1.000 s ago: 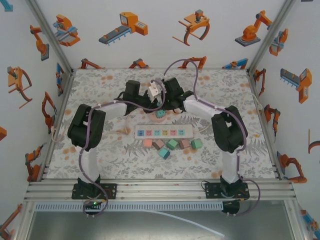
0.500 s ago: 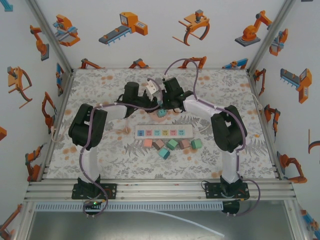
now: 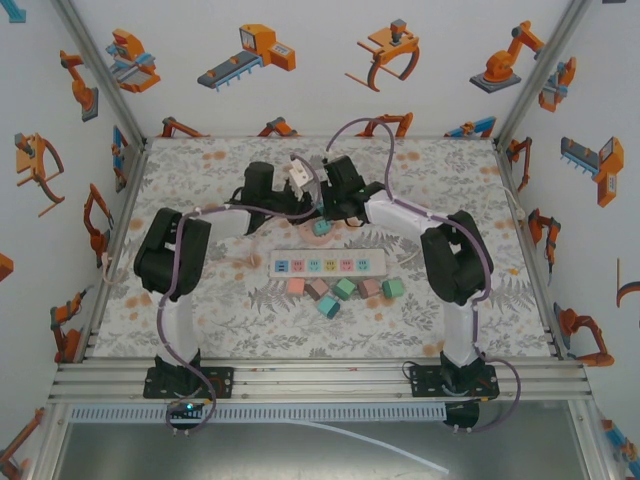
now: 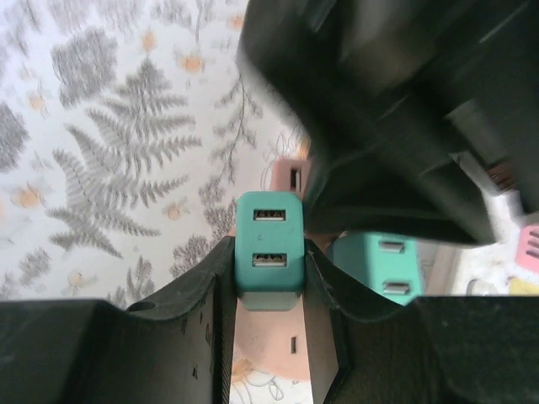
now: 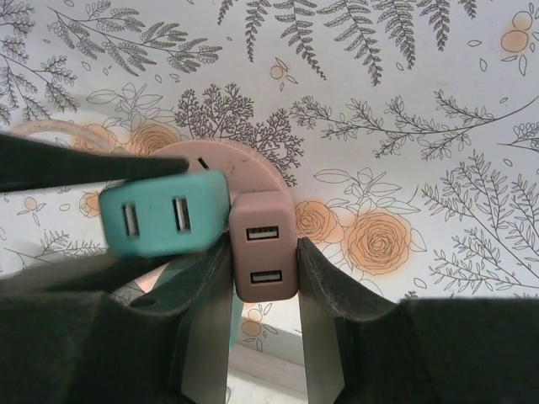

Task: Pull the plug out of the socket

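Observation:
A pink, rounded socket [image 5: 253,164] stands on the table [image 3: 298,175], between both wrists. My left gripper [image 4: 269,263] is shut on a teal two-port plug [image 4: 269,240] that stands against the socket's pink face [image 4: 274,337]. My right gripper [image 5: 264,257] is shut on a pink two-port plug [image 5: 264,248] right beside the teal plug [image 5: 164,220]. Whether either plug's pins are still seated in the socket is hidden. In the top view the left gripper [image 3: 288,190] and right gripper [image 3: 326,186] meet at the socket.
A white power strip [image 3: 328,263] lies mid-table with several loose pink and teal plugs [image 3: 343,289] just in front of it. Another teal plug [image 3: 320,227] sits on the pink socket under the grippers. A purple cable [image 3: 360,130] loops behind the right arm.
Both grippers and the socket between them have barely moved. Both grips stayed shut.

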Available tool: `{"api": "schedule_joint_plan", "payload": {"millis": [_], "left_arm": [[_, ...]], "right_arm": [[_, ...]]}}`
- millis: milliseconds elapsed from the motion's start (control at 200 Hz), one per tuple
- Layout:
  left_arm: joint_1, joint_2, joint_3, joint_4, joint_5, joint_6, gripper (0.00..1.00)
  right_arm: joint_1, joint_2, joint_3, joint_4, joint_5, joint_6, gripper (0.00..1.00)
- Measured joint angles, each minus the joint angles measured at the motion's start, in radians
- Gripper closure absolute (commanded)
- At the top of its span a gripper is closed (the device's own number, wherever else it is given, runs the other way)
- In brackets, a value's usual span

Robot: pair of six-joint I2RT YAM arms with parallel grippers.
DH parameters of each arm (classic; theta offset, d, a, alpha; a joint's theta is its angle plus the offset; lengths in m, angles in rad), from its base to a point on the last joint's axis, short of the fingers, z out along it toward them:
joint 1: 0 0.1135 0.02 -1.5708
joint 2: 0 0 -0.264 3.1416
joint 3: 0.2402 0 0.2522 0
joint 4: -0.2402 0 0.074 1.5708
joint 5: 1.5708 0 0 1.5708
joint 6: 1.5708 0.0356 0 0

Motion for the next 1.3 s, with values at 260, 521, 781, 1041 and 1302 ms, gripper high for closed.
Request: {"api": "schedule_joint_plan", "payload": {"millis": [260, 521, 781, 1041, 1302], "left_arm": [[0.082, 0.001, -0.001, 0.405, 0.152, -0.317, 1.0], [0.088, -0.037, -0.067, 0.467, 0.116, -0.432, 1.0], [0.096, -0.379, -0.18, 0.248, -0.116, -0.618, 1.0], [0.032, -0.724, -0.315, -0.055, -0.238, -0.856, 1.0], [-0.2, -0.996, -0.429, -0.478, -0.315, -1.073, 1.0]], "right_arm": [[0.0, 0.0, 0.002, -0.004, 0.011, 0.0, 1.0], [0.001, -0.002, 0.008, -0.019, 0.014, 0.004, 0.78], [0.001, -0.005, 0.044, -0.119, 0.016, 0.014, 0.6], [0.0, -0.005, 0.119, -0.236, 0.05, 0.043, 0.49], [-0.013, -0.021, 0.141, -0.233, 0.074, 0.061, 0.48]]}}
